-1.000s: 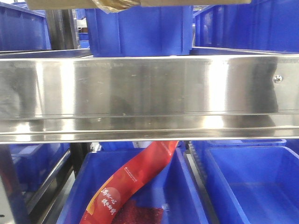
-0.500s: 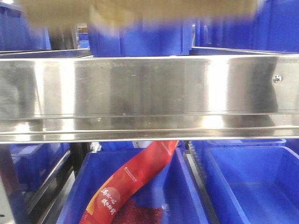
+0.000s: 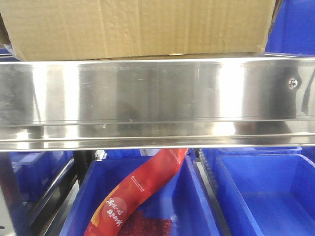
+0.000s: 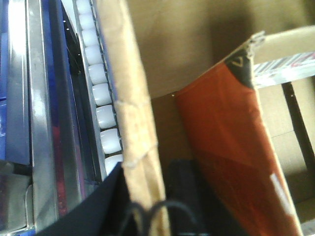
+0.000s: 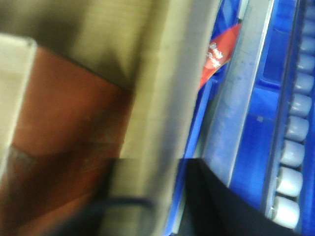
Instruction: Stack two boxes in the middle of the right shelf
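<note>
Filling the top of the front view, a tall corrugated cardboard box (image 3: 140, 27) in plain brown sits directly above the shelf (image 3: 157, 98), a mirror-like stainless steel rail with a small screw head (image 3: 293, 83) at its right end. Whether the box bottom touches the shelf deck cannot be told. Below the rail, blue plastic bins (image 3: 261, 191) hold a red printed pouch (image 3: 140, 189). In both wrist views the matte cardboard wall edge runs between dark hand parts; white rollers (image 4: 101, 93) line the side. Hand openings cannot be told.
</note>
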Motion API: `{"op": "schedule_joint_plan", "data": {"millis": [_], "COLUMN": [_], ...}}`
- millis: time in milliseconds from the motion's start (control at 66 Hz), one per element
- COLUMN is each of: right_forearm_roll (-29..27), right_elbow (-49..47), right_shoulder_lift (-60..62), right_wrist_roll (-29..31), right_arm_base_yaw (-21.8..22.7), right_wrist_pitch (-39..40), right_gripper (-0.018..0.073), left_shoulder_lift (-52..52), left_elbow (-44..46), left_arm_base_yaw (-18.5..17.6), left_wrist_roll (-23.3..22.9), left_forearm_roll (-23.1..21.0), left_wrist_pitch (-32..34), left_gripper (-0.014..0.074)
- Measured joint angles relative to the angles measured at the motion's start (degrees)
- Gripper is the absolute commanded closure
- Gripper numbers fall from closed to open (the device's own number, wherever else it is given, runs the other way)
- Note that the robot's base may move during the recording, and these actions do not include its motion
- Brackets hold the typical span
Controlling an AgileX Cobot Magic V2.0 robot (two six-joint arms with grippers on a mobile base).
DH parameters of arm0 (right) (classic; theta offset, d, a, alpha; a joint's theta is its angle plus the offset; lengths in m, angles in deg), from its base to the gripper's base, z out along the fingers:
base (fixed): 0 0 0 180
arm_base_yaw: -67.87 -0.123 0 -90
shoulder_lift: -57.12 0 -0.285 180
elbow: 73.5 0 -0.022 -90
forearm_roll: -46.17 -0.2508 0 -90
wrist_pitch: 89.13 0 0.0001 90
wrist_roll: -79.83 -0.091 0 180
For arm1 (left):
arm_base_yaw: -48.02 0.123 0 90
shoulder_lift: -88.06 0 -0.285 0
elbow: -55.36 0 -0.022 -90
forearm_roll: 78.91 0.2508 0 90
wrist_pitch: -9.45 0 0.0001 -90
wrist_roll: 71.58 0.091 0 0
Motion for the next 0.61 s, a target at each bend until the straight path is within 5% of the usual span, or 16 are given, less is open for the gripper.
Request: {"op": "schedule_joint_plan", "data": {"millis": [106, 363, 606], "right_forearm_roll": [0.89, 1.01, 1.01], "right_elbow": [0.0, -0.02, 0.66], "right_shoulder_lift": [0.11, 1.56, 8.93], "right_wrist_roll": [0.0, 0.0, -0.12], "right_arm_base_yaw": [0.13, 0.13, 0.13], "right_wrist_pitch": [0.0, 0.5, 0.7], "right_gripper": [0.002, 0.0069, 0.0443], "left_shoulder_lift": [0.0, 2.18, 10.41], "left_elbow": [0.0, 0.0, -1.11], "left_arm_base_yaw": [0.0, 0.11, 0.11], "left_wrist_roll": [0.24, 0.31, 0.41], "left_forearm_roll": [1.72, 2.38, 1.1], "left_wrist_pitch": [-0.15, -0.08, -0.59], "left_gripper": [-0.0034, 0.0181, 0.0493]}}
